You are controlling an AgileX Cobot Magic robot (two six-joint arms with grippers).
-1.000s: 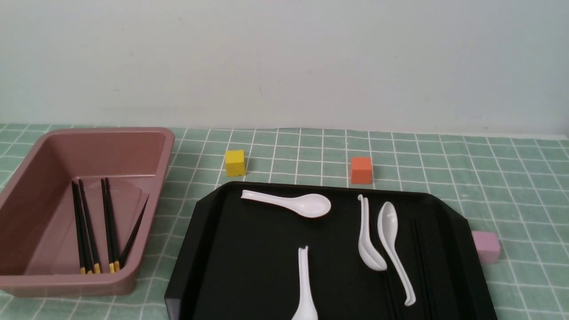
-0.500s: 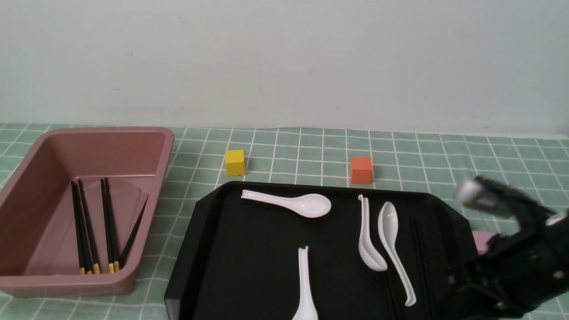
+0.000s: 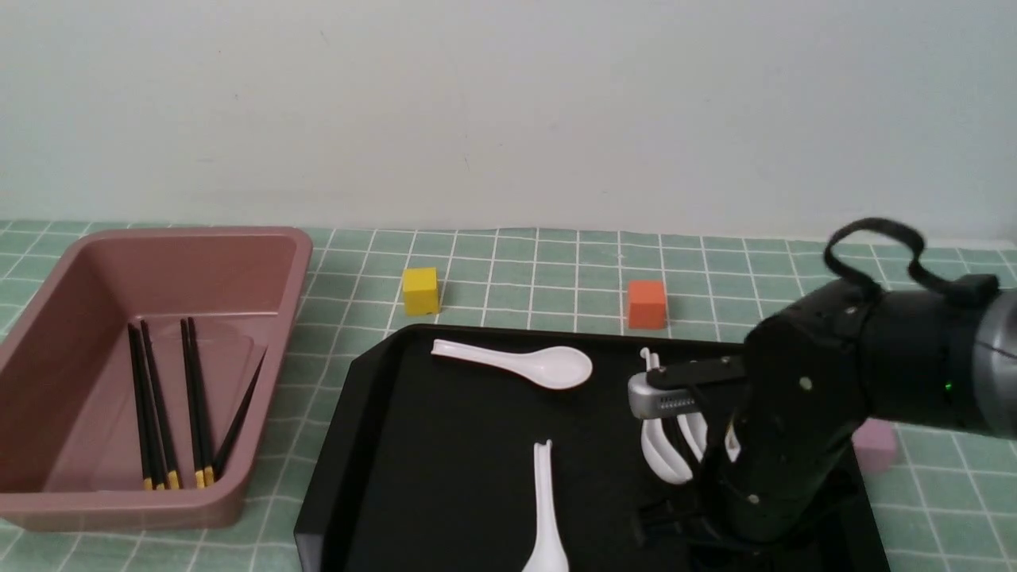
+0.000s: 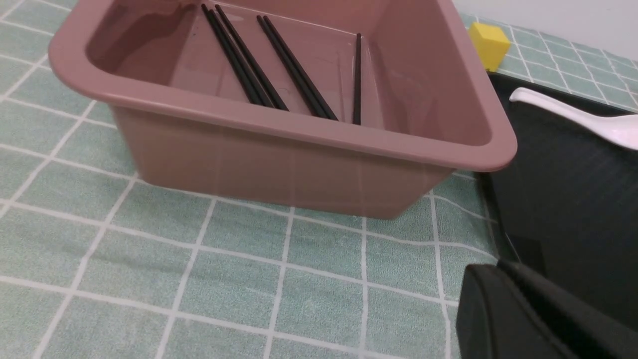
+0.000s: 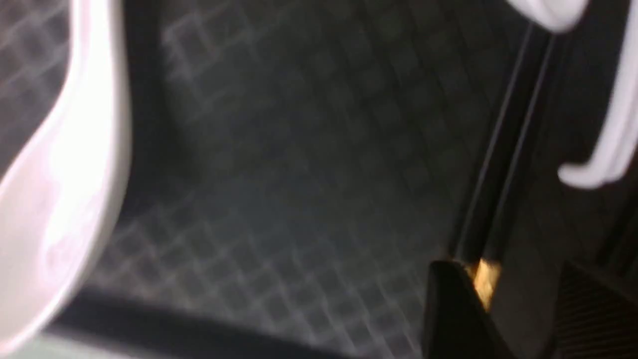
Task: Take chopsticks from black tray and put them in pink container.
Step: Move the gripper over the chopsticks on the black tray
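Observation:
The pink container (image 3: 302,270) stands at the left and holds several black chopsticks (image 3: 167,405) with gold ends, which also show in the left wrist view (image 4: 279,65). The black tray (image 3: 445,477) fills the middle. My right arm (image 3: 794,421) hangs low over the tray's right part and hides the chopsticks there. In the blurred right wrist view, two chopsticks (image 5: 503,149) lie on the tray floor (image 5: 299,174). Their gold end sits between the fingers of my open right gripper (image 5: 503,274). My left gripper (image 4: 498,274) is shut and empty, near the container's front corner.
White spoons lie in the tray: one at the back (image 3: 548,367), one at the front (image 3: 547,508), and two (image 3: 663,461) partly under my right arm. A yellow cube (image 3: 419,290) and an orange cube (image 3: 645,303) sit behind the tray. A pale pink cube (image 3: 878,445) sits at its right.
My right arm came in from the right and swung over the tray's right part, covering the two spoons and the chopsticks there. Nothing else has moved.

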